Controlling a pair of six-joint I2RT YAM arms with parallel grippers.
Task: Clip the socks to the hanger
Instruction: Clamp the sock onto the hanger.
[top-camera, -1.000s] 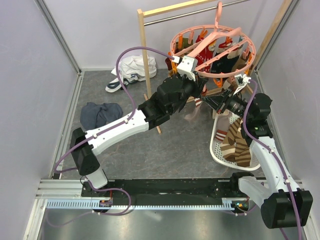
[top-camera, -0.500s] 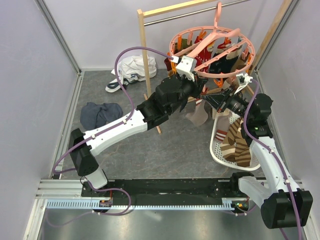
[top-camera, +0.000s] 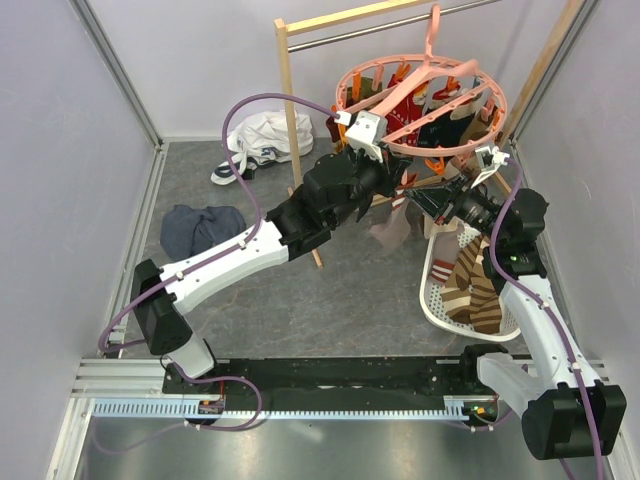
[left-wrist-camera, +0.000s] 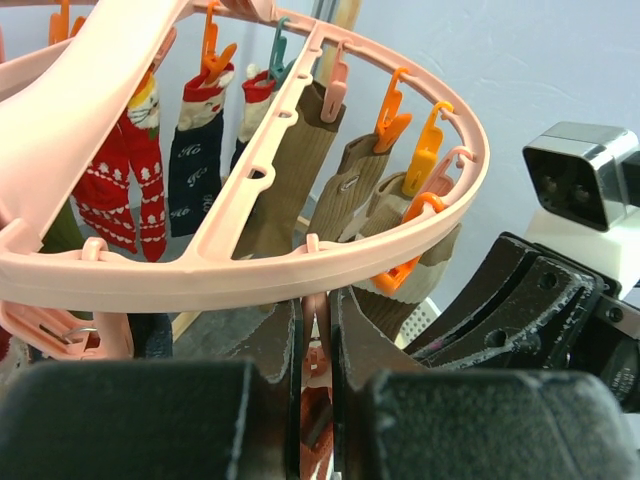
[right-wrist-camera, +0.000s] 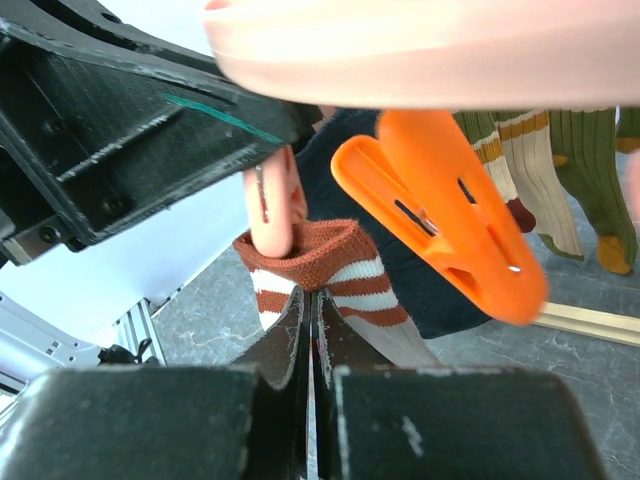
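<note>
- Pinching pink clip (right-wrist-camera: 272, 205) under hanger (left-wrist-camera: 200, 275) ring w/ L gripper (left-wrist-camera: 316, 345).
- Clamping striped sock (right-wrist-camera: 335, 268) by cuff w/ R gripper (right-wrist-camera: 311, 300), fingers pressed together, cuff against that clip.
- Hanger hooked on rail (top-camera: 360, 32); more socks (top-camera: 478, 295) in basket (top-camera: 430, 298), R side.

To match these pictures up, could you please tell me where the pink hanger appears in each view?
Top external: the pink hanger hangs upper right of centre.
Left wrist: the hanger sweeps across the upper half.
Right wrist: the hanger is a blurred band along the top edge.
Shared landmark: orange clips under its rim.
</note>
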